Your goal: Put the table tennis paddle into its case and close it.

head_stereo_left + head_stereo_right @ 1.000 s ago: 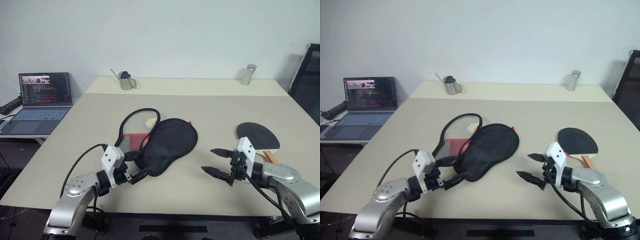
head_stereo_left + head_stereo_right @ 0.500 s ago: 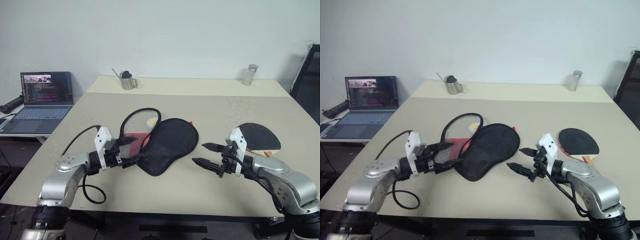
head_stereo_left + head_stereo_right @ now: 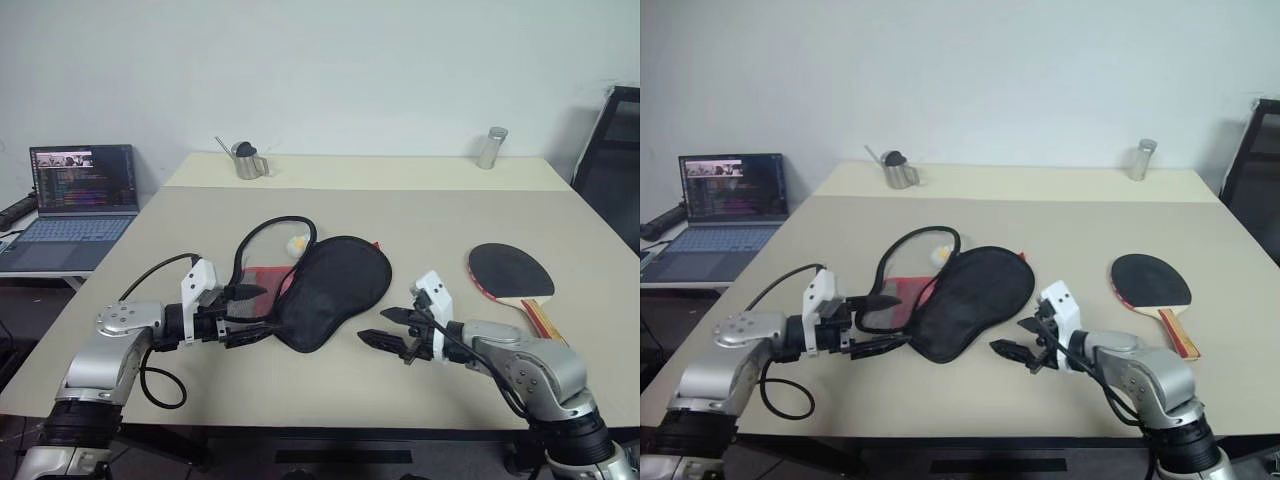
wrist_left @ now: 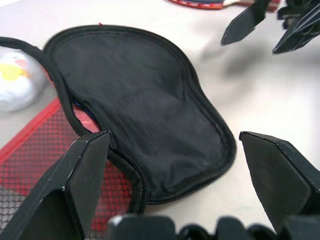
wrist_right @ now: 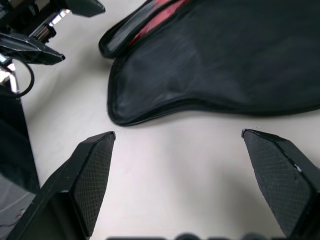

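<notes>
Since the earlier frame the right gripper (image 3: 385, 328) has swung in from beside the paddle (image 3: 511, 272) toward the case (image 3: 330, 291), and the left gripper (image 3: 246, 314) has drawn back a little at the case's narrow end. Both have their fingers spread wide, with nothing held.

The left gripper's fingers straddle the case's open zipper edge, one over the red mesh flap, close to the fabric; contact cannot be told. The right gripper stands just short of the case's near edge, apart from it.

The case looks soft, light and floppy: one flap likely needs pinning at the zipper rim while the other is lifted. The paddle lies flat, well right of both grippers; stiff and thin, best taken by its handle. A ball (image 3: 297, 244) rests just beyond the red mesh flap.
</notes>
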### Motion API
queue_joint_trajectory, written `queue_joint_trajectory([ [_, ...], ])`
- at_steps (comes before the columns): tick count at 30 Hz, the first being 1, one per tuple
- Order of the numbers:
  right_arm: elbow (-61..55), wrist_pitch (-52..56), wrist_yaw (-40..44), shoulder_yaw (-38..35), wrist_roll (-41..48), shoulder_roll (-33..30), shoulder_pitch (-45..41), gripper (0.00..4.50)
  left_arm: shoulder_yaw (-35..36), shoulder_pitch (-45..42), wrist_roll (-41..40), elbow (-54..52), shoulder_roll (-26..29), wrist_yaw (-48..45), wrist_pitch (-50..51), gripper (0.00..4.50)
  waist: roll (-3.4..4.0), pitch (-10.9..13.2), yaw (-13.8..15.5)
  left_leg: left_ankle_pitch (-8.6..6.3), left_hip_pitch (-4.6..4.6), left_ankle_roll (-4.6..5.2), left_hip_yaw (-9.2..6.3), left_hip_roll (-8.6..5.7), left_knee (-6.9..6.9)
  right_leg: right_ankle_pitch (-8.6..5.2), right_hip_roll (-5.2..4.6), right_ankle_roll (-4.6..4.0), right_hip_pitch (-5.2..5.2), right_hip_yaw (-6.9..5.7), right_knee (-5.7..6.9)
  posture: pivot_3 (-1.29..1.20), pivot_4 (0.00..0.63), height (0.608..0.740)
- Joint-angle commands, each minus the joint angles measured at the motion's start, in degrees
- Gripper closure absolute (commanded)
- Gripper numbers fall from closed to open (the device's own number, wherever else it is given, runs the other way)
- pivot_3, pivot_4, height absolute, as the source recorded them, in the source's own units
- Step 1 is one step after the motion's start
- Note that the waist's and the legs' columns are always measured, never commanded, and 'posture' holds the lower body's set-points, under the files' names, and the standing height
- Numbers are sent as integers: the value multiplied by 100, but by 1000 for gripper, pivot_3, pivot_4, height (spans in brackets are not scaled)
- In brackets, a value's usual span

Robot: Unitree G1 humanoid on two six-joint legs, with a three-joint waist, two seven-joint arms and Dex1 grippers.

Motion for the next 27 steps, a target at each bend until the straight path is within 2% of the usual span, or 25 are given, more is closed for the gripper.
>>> queue_joint_trajectory([
  [1,176,18,-71,192,-105,181,-238,43,59,-148,22,12,143,-134,-76,0,0,0,-4,0,0,0,2,3,0,1,4,-2,-2,1,1,0,150,740],
  [7,698,131,-273,403,-256,739,-532,43,59,-270,78,109,139,-183,-78,0,0,0,-27,0,-1,0,22,7,-1,2,27,-3,-19,28,12,0,150,740],
  [15,1547,21,-382,598,-649,1157,-944,43,97,-263,103,122,153,-199,-110,0,-7,-4,-79,0,1,0,53,13,1,9,43,-8,-42,72,30,0,150,740],
  [27,2063,-74,-351,644,-837,1833,-1407,43,144,-249,98,160,153,-186,-163,0,-11,-6,-119,2,4,1,97,94,2,42,116,-60,-81,118,37,0,150,740],
])
